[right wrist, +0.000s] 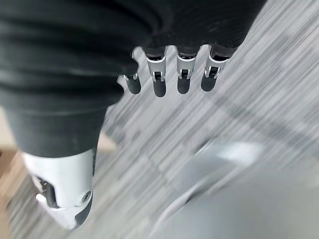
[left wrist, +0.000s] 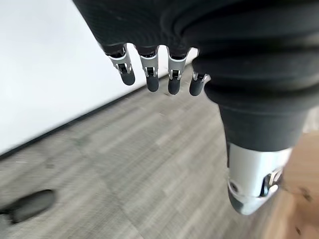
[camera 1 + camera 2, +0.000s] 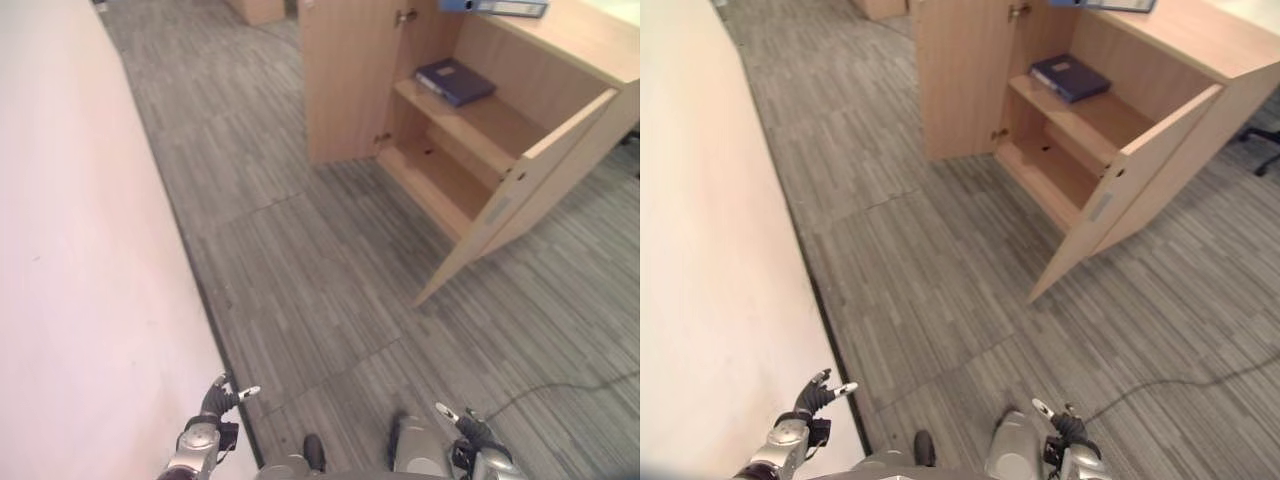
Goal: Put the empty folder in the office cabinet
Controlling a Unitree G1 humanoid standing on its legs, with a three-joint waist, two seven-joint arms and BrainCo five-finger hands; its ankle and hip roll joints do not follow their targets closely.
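Well apart, folder [image 3: 455,81] in cabinet [image 3: 470,150]; left hand [image 3: 222,398] empty.

1. The light is bright and soft over the grey floor [image 3: 330,260].
2. The wall [image 3: 80,250] is so bright it looks washed out.
3. It is darker inside the cabinet [image 3: 450,150], under its shelf.
4. Both wrist views show a blurry floor.

I can read no text, label, number or sign anywhere, neither on the dark blue folder [image 3: 455,81] nor the cabinet [image 3: 560,110].
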